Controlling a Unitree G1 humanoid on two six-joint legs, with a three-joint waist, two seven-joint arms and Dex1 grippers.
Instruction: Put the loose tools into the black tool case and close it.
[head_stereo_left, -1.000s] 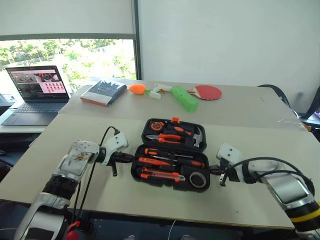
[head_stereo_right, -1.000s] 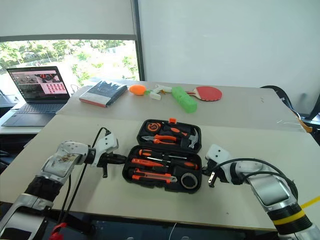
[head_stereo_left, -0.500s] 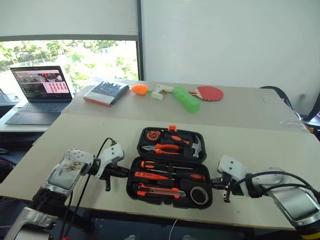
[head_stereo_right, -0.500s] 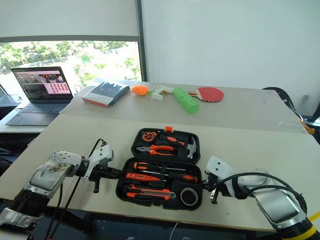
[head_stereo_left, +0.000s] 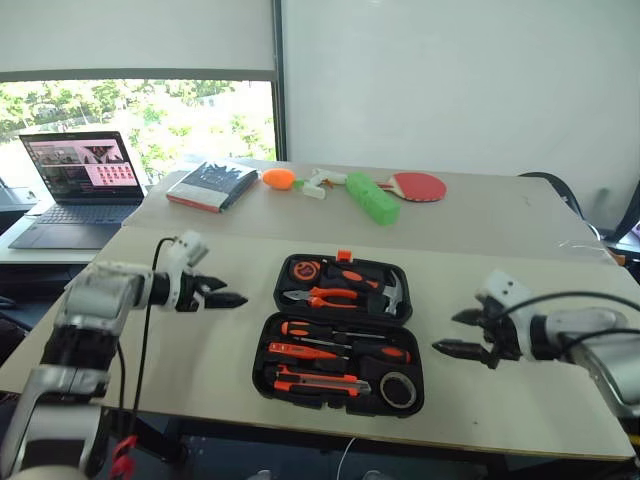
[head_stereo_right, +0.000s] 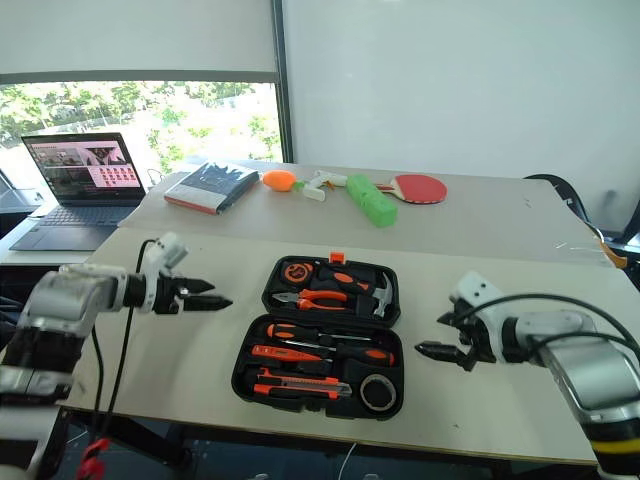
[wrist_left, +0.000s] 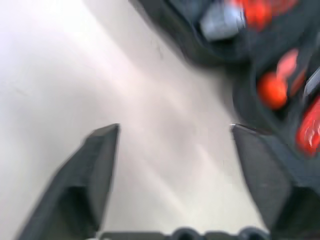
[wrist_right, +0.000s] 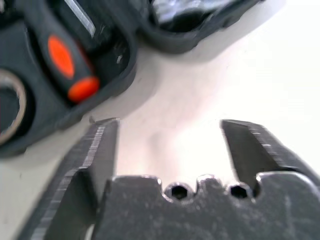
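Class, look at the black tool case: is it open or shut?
Open. The case lies flat with both halves spread, showing tools in their slots.

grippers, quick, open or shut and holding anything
Left gripper: jaws open, empty, above the table left of the black tool case.
Right gripper: jaws open, empty, right of the case.

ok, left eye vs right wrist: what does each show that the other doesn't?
Left eye only: laptop, book, red paddle, green block, left gripper open beside the case, the hammer and pliers in the lid half.

Right wrist only: a close look at the right gripper's serrated fingers over bare table.

Both: the open black tool case, an orange-tipped screwdriver, the roll of tape, the right gripper open and empty.
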